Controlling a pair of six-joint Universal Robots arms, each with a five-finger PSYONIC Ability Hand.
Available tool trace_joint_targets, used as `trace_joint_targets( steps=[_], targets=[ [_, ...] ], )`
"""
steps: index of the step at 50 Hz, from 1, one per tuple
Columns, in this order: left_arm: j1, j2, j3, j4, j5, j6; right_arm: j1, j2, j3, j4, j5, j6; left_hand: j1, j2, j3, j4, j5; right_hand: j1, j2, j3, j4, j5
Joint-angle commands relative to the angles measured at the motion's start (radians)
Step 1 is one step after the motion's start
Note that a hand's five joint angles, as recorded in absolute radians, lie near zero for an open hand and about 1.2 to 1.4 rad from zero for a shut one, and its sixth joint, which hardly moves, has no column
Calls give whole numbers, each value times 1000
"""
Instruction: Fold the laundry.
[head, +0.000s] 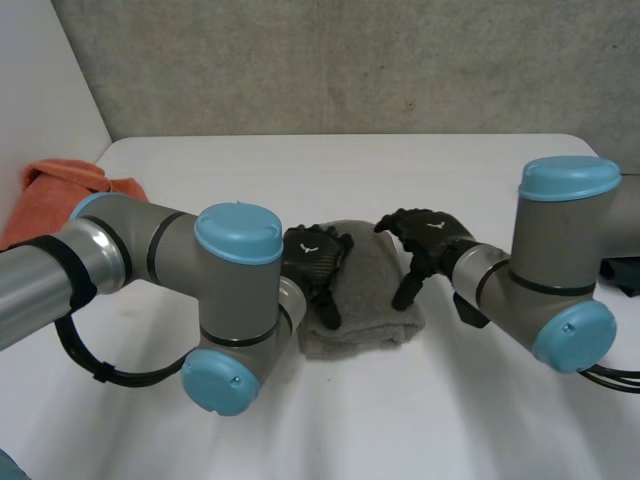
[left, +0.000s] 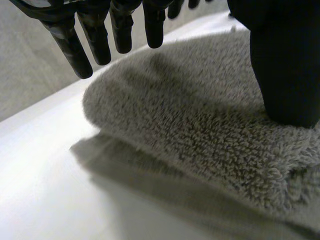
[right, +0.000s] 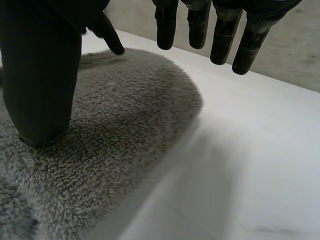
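Note:
A folded grey towel lies in the middle of the white table. My left hand rests on the towel's left part. In the left wrist view its thumb presses down on the grey towel, and its fingers hang straight above the towel's rounded edge. My right hand is over the towel's right part. The right wrist view shows its thumb set on the towel, with straight fingers held above the towel's edge and the table. Neither hand grips the cloth.
An orange cloth lies bunched at the table's far left edge, behind my left arm. A dark object sits at the right edge behind my right arm. Bare table stretches behind and in front of the towel.

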Motion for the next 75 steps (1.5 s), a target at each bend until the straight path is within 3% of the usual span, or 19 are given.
trace_joint_targets(
  steps=[1, 7, 15, 25, 30, 34, 35, 39, 46, 53, 66, 75],
  targets=[
    [23, 15, -36, -46, -78, 128, 84, 45, -43, -1, -2, -34, 10, 1, -7, -2, -20, -29, -45, -41, -60, -68],
    [20, 23, -53, -44, -109, 197, 99, 97, -69, -1, 12, -106, 4, -5, -13, -8, -26, -29, -45, -41, -60, -68],
    [23, 25, -79, -44, -121, 201, 96, 141, -84, -1, 36, -151, 1, -8, -16, -11, -29, -29, -45, -41, -60, -68],
    [17, 95, -80, -35, -89, 192, 88, 49, -47, -13, 84, -168, -5, -14, -22, -16, -35, -29, -45, -41, -60, -68],
    [31, 208, -80, -36, 0, 180, 96, -86, 57, -76, 92, -169, -5, -14, -22, -16, -35, -29, -45, -41, -60, -68],
    [84, 310, -83, -47, 122, 154, 105, -201, 222, -212, 113, -172, 7, -2, -10, -5, -23, -29, -45, -41, -60, -68],
    [103, 336, -83, -52, 188, 136, 108, -214, 252, -232, 118, -175, 13, 4, -5, 1, -17, -29, -45, -41, -60, -68],
    [153, 382, -70, -123, 322, 85, 141, -232, 376, -323, 133, -201, 13, 4, -4, 1, -17, -29, -45, -41, -60, -68],
    [235, 399, -45, -266, 443, 50, 231, -163, 470, -429, 167, -270, 4, -5, -13, -8, -26, -29, -45, -41, -60, -68],
    [236, 399, -54, -268, 445, 46, 239, -65, 436, -498, 236, -336, 1, -8, -16, -11, -29, -29, -45, -41, -60, -68],
    [229, 397, -63, -262, 443, 45, 239, 30, 358, -545, 237, -381, -5, -14, -22, -16, -35, 169, 153, 157, 138, 130],
    [236, 396, -63, -257, 445, 20, 240, 38, 310, -542, 231, -379, -5, -14, -22, -16, -35, 175, 159, 163, 144, 136]
  ],
)
